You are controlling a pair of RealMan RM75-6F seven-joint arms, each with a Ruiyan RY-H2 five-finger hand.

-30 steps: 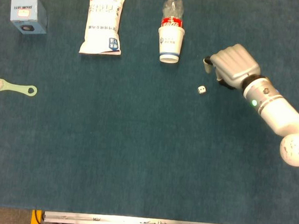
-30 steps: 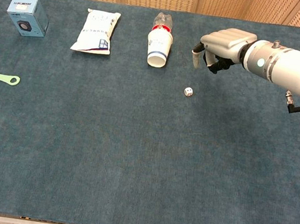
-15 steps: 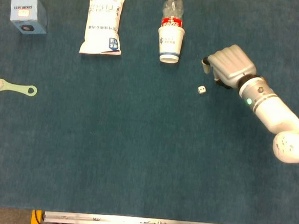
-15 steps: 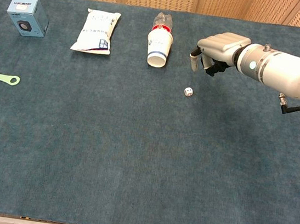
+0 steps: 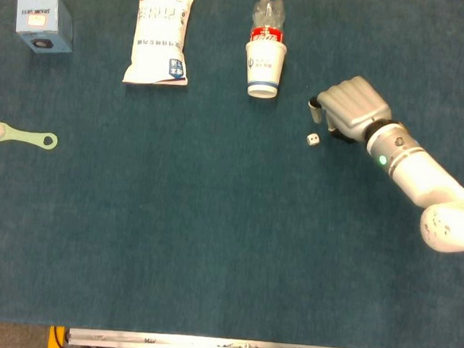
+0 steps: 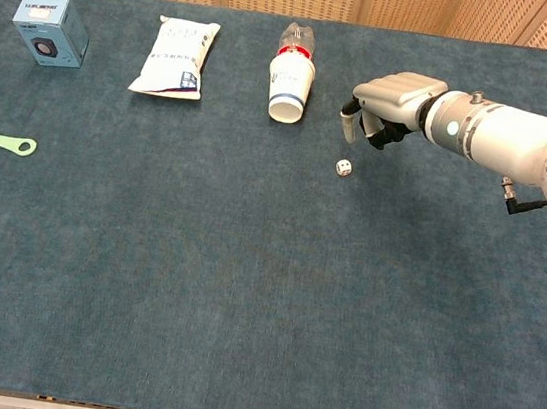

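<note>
**Right hand poised just beyond a small die on a blue table**

Along the far edge, from left to right, sit a blue box (image 5: 44, 22), a white bag (image 5: 158, 47) lying flat, and a paper cup (image 5: 264, 67) lying on its side with a bottle (image 5: 267, 17) pushed into it. At the left edge lies a pale green brush (image 5: 16, 135). All of these are well apart from the arm, so the space around the die is open for reaching.

The die (image 5: 313, 138) rests alone on the table (image 5: 211, 244), right of centre and nearer than the cup. It is a tiny white cube with dark pips, and the face count is too small to read.

The right hand (image 5: 346, 109) comes in from the right, back upward, and hovers just beyond and right of the die without touching it. Its fingers are curled downward, thumb set apart, and it holds nothing. The left hand is out of sight.
</note>
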